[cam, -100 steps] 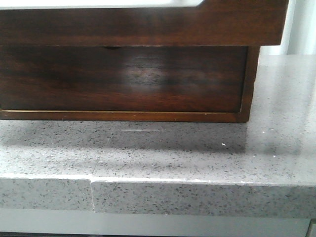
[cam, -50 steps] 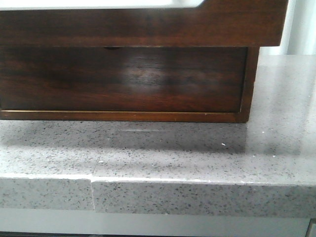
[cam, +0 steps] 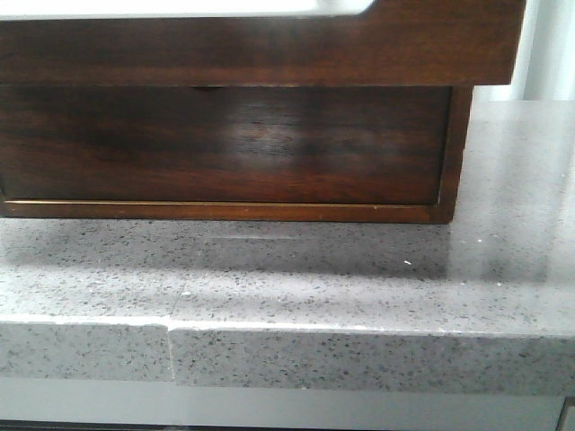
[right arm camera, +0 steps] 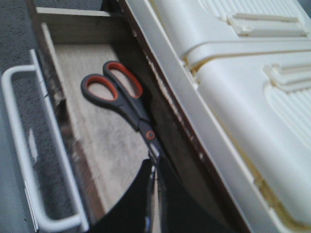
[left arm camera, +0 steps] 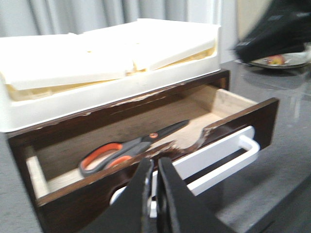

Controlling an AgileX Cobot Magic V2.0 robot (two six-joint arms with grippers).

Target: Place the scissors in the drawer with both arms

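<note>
Two wrist views show the scissors lying flat on the floor of the pulled-out drawer, handles toward one end and blades toward the other, inside the wooden cabinet that carries a cream plastic tray on top. In the right wrist view the right gripper hangs directly above the blade end with its fingers drawn nearly together; the blade tips run into the narrow slit between them, and whether the fingers are pinching the blades or merely hovering over them cannot be told. In the left wrist view the left gripper sits just in front of the drawer front with its fingers likewise almost together, close to the white bar handle but not visibly clamped on it. The front view shows only dark wood on a speckled grey countertop; neither gripper nor scissors appears there. Judged from this arrangement, the placing step looks essentially complete. The next move would call for the right gripper to lift clear of the drawer and the left to press the drawer front inward.
</note>
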